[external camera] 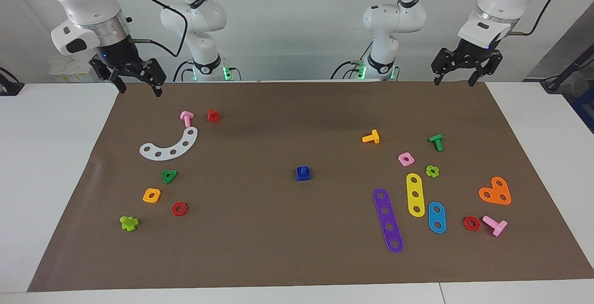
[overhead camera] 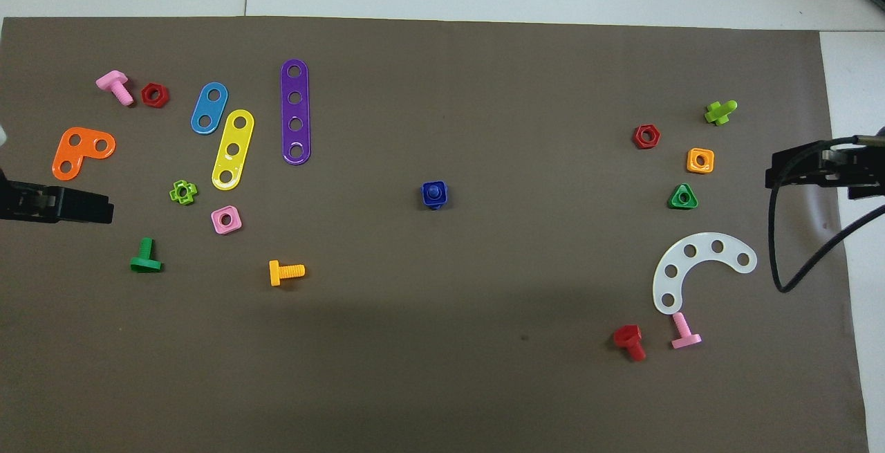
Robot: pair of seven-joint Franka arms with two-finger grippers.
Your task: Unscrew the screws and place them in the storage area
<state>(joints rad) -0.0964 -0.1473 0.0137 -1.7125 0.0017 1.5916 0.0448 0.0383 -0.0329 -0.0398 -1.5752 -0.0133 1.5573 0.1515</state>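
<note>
Facing view: both grippers are held spread and empty, the right gripper [external camera: 139, 79] at upper left, the left gripper [external camera: 464, 69] at upper right. The blue bolt and nut [external camera: 303, 173] sit at frame centre, likely light, stiff and slippery; the nut's flat sides are best gripped. Nothing crowds it; the orange bolt [external camera: 371, 137] lies well apart.

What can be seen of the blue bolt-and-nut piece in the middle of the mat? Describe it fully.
The blue bolt and nut looks like glossy dark-blue plastic: a square nut with rounded corners and the bolt's round stem end standing up through its hole. It is still assembled and sits flat, alone near the middle of the brown mat, between the two clusters of toy parts. Nothing touches it but the mat; neither gripper is over it.
</note>
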